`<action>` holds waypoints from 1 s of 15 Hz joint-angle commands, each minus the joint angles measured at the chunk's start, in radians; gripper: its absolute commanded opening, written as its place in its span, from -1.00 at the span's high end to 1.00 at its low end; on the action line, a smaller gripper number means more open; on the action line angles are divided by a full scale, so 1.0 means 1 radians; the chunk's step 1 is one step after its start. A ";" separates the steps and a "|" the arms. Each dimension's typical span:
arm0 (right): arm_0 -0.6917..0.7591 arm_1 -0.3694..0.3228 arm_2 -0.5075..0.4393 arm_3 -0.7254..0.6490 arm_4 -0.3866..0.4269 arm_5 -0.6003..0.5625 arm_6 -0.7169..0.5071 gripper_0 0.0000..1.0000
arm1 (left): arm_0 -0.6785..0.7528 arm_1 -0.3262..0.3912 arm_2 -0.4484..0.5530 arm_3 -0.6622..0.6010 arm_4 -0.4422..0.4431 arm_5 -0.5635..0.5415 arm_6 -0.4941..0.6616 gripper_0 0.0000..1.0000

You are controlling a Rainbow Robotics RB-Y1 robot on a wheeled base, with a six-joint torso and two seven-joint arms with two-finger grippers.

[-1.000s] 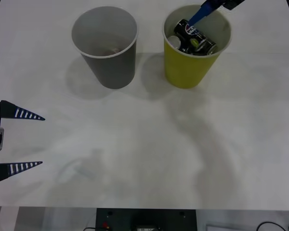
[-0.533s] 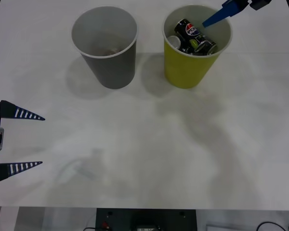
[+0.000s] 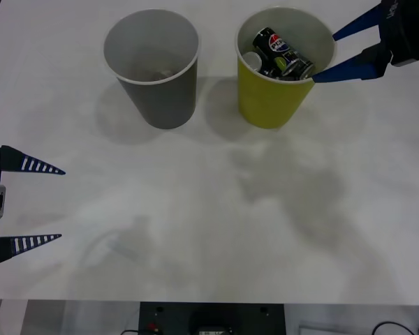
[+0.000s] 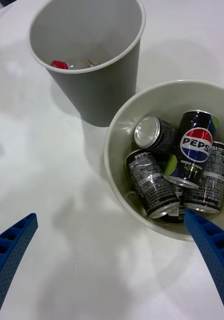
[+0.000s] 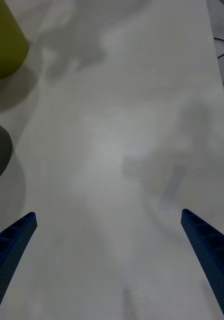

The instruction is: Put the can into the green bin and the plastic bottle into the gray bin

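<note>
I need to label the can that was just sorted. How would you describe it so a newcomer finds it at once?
Start at the tall yellow-green cup-shaped bin, beside the dark gray bin. Several small black drink cans lie inside it. The one you want, the Pepsi can, lies on top and alone shows the round red-white-blue logo.

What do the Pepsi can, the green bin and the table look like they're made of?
The can: likely thin metal, glossy black print, with a shiny silver rim. The green bin: probably paper or plastic; matte yellow-green wall, white rolled rim, pale inside, so it looks like an oversized cup. The table: a smooth, matte white top, perhaps laminate; the material is uncertain.
</note>
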 commanded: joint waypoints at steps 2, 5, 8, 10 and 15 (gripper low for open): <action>0.153 -0.013 -0.060 -0.149 -0.006 0.009 0.081 -1.00 | 0.000 0.000 0.000 0.000 0.000 0.000 0.000 -1.00; 0.273 -0.033 -0.097 -0.212 -0.027 0.028 0.210 -1.00 | 0.000 0.000 0.000 0.000 0.000 0.000 0.000 -1.00; 0.385 -0.037 -0.151 -0.266 -0.044 0.035 0.325 -1.00 | 0.000 0.000 0.000 0.000 0.000 0.000 0.000 -1.00; 0.454 -0.040 -0.184 -0.267 -0.082 0.040 0.408 -1.00 | 0.000 0.000 0.000 0.000 0.000 0.000 0.000 -1.00; 0.600 -0.045 -0.258 -0.267 -0.122 0.043 0.587 -1.00 | 0.000 0.000 0.000 0.000 0.000 0.000 0.000 -1.00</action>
